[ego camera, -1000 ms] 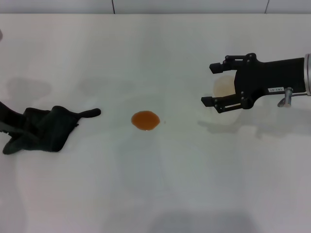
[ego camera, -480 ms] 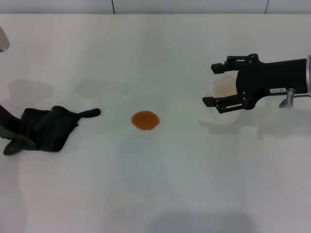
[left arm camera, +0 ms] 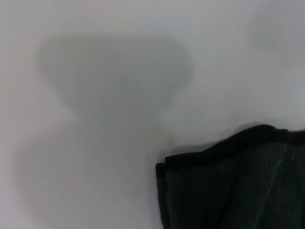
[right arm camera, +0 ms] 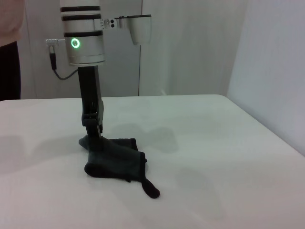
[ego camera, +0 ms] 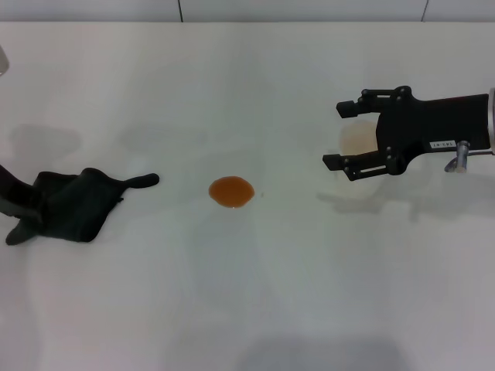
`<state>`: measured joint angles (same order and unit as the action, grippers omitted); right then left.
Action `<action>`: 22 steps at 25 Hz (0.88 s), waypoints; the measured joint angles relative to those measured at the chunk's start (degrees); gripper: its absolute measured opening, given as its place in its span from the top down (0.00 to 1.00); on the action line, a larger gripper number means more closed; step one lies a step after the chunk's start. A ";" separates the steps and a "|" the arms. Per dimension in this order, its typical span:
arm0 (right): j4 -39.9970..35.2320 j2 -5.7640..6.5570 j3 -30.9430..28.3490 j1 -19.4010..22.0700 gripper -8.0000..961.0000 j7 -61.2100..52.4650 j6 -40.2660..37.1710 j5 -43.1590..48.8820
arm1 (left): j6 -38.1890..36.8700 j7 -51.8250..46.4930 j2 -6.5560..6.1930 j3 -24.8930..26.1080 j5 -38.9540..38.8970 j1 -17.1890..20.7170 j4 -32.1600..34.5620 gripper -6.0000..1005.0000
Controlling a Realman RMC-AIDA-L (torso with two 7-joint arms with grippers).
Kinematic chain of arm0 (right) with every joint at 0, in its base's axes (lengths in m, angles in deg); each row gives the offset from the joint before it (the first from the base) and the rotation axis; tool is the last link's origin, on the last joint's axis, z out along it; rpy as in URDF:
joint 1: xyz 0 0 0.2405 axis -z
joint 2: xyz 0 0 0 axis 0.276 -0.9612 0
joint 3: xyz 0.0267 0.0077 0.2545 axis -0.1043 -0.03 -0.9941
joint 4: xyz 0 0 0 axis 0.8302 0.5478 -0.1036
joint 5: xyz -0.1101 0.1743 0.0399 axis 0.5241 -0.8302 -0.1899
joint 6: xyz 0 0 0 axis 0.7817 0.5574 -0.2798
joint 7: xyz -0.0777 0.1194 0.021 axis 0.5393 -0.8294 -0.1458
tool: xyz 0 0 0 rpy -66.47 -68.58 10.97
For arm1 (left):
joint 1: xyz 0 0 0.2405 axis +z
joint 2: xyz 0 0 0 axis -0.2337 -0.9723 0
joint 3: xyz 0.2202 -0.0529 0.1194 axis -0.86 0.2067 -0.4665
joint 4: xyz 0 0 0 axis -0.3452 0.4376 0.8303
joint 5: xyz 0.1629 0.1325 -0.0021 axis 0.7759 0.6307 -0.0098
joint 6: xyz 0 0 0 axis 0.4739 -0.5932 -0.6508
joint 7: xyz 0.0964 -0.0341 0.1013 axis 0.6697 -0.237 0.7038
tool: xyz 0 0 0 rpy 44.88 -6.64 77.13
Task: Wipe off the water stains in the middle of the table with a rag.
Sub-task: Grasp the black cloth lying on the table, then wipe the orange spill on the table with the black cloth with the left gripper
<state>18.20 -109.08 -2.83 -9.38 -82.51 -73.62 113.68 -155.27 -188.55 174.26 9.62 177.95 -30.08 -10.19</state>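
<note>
Black right tool (ego camera: 346, 136), white label – left arm (right arm camera: 84, 43) silver, green ring, seemingly cabled

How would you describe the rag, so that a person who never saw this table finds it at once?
On the wide white table, look to the robot's left side, well left of the orange-brown puddle in the middle. There the rag lies crumpled under the left gripper. It is the only soft dark cloth, with a thin tail-like corner pointing toward the puddle.

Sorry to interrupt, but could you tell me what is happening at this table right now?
The left tool is down on the rag at the table's left side, apparently taking hold of it. The water stains, one orange-brown puddle, sit unwiped in the middle, clear of the rag's tail. The right tool hovers open on the right by a translucent cup.
</note>
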 joint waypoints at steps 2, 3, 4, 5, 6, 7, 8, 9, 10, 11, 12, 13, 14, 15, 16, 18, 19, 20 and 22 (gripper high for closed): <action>-0.01 0.00 0.00 0.01 0.12 0.00 -0.05 0.00 | 0.02 -0.01 0.01 0.01 0.00 0.00 0.01 0.85; -0.02 0.00 0.00 0.04 0.12 0.00 -0.09 0.00 | 0.02 -0.01 0.01 0.01 0.00 0.00 0.01 0.88; -0.02 0.00 0.00 0.06 0.12 0.00 -0.09 0.00 | 0.24 -0.05 0.02 0.01 0.00 0.00 0.02 0.91; -0.02 0.00 0.00 0.07 0.12 0.00 -0.09 0.00 | 0.53 -0.16 0.04 0.01 0.00 0.00 0.03 0.91; -0.01 0.00 0.00 0.07 0.12 0.00 -0.08 0.00 | 1.07 -0.39 0.05 0.01 0.00 0.00 0.10 0.91; 0.05 -0.01 0.00 0.08 0.12 0.00 -0.07 0.00 | 1.55 -0.59 0.08 0.01 0.00 0.00 0.13 0.91; 0.10 -0.01 0.00 0.09 0.12 0.00 -0.06 0.00 | 2.64 -1.03 0.20 0.04 -0.08 0.00 0.20 0.91; 0.13 0.00 0.00 0.09 0.12 0.00 -0.05 0.00 | 3.70 -1.22 0.42 0.07 -0.23 0.00 0.22 0.91; 0.15 0.00 0.00 0.09 0.12 0.00 -0.05 0.00 | 4.81 -1.34 0.65 0.09 -0.40 0.00 0.23 0.91; 0.18 -0.01 0.00 0.09 0.12 0.00 -0.04 0.00 | 5.90 -1.37 1.00 0.09 -0.49 0.00 0.24 0.91; 0.17 0.00 0.00 0.09 0.12 0.00 -0.03 0.00 | 7.26 -1.39 1.52 0.11 -0.54 -0.01 0.30 0.91; 0.18 -0.01 0.00 0.09 0.12 0.00 -0.03 0.00 | 8.79 -1.35 2.17 0.10 -0.58 -0.05 0.40 0.91; 0.18 -0.01 0.01 0.09 0.12 0.00 -0.02 -0.01 | 10.19 -1.19 2.76 0.08 -0.56 -0.15 0.54 0.91; 0.18 -0.01 0.00 0.09 0.12 0.00 0.00 -0.09 | 11.47 -0.97 3.39 0.05 -0.54 -0.30 0.69 0.91; 0.18 -0.01 0.00 0.09 0.12 0.00 0.01 -0.23 | 13.34 -0.51 4.50 -0.18 -0.56 -0.66 0.81 0.91; 0.18 -0.01 0.00 0.09 0.12 0.00 0.06 -0.44 | 15.09 0.38 5.58 -0.39 -0.49 -1.12 0.86 0.91; 0.18 -0.01 0.00 0.09 0.12 0.00 0.11 -0.55 | 16.31 1.03 6.23 -0.47 -0.47 -1.54 0.87 0.91; 0.18 -0.01 0.00 0.09 0.12 0.01 0.22 -0.57 | 17.56 1.79 6.71 -1.09 -0.81 -1.93 0.86 0.91; 0.18 -0.01 0.00 0.09 0.12 0.03 0.45 -0.58 | 18.97 2.33 7.02 -3.04 -2.08 -2.36 0.68 0.91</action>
<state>18.38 -109.09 -2.83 -9.29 -82.49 -73.18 113.09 -136.30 -186.22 181.28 6.58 175.86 -32.44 -9.51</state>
